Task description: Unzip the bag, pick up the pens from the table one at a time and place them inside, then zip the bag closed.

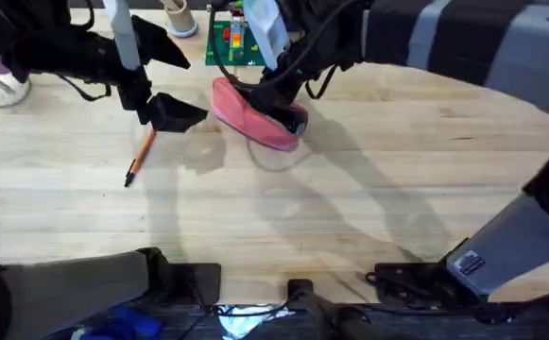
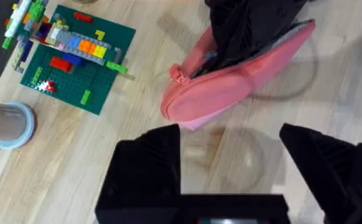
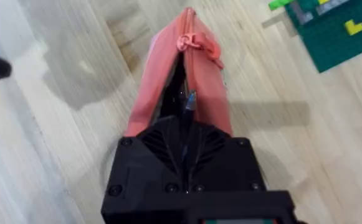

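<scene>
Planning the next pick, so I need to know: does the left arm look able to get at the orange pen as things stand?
Probably yes. The left gripper is open and empty, just beside the orange pen, which lies alone on bare table. The right gripper is busy at the bag, off to the other side.

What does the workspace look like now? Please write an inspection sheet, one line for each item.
Surface: light wooden table, plank grain.
Job's things: pink bag partly unzipped, dark lining showing; orange pen lying on the table, apart from the bag.
Clutter: green brick plate with coloured bricks; cup with sticks.
Grippers: left gripper open, hovering beside the bag; right gripper shut on a pen in the bag's opening.
Cables: black cables at the right arm's base.
Surroundings: blue object past the near table edge.
</scene>
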Tool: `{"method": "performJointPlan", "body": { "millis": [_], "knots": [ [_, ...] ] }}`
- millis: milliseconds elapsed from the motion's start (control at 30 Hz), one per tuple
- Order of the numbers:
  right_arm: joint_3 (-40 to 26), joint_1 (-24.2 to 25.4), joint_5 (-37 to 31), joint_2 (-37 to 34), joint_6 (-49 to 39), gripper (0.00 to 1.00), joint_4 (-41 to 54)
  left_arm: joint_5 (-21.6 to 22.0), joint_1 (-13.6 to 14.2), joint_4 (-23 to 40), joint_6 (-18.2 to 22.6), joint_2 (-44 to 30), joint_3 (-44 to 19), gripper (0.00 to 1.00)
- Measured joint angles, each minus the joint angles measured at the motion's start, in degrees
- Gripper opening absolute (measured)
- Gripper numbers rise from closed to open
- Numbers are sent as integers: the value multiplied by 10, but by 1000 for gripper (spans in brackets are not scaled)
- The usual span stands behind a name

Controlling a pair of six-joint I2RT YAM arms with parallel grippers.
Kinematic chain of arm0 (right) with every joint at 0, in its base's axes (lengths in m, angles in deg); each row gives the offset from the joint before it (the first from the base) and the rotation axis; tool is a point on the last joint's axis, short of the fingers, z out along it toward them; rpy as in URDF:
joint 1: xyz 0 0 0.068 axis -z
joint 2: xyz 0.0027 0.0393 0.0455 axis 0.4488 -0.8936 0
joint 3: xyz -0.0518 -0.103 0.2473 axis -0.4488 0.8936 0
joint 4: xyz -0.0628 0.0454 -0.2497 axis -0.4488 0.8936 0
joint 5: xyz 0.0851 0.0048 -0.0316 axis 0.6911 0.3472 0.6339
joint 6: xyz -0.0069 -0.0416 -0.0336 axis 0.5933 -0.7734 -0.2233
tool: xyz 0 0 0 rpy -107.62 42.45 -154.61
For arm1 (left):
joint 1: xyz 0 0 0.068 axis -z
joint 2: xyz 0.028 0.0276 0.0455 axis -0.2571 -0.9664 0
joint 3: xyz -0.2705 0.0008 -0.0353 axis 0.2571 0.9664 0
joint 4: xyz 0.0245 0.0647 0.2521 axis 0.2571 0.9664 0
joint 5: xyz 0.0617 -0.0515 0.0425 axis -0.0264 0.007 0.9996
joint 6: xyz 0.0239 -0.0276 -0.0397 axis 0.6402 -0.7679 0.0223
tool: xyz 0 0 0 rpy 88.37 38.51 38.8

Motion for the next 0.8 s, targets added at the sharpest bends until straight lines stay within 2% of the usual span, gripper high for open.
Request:
{"method": "performJointPlan", "body": {
  "millis": [600, 633, 700, 800],
  "knots": [
    [0, -5, 1, -25, 24, 32, -11, 0, 0, 0, 0, 0, 0, 994],
    [0, -5, 2, -25, 26, 55, -11, 0, 0, 0, 0, 0, 0, 994],
    [0, -5, 2, -25, 29, 305, -11, 0, 0, 0, 0, 0, 0, 994],
    [0, -6, 2, -25, 31, 748, -13, 0, 0, 0, 0, 0, 0, 994]
  ]
}}
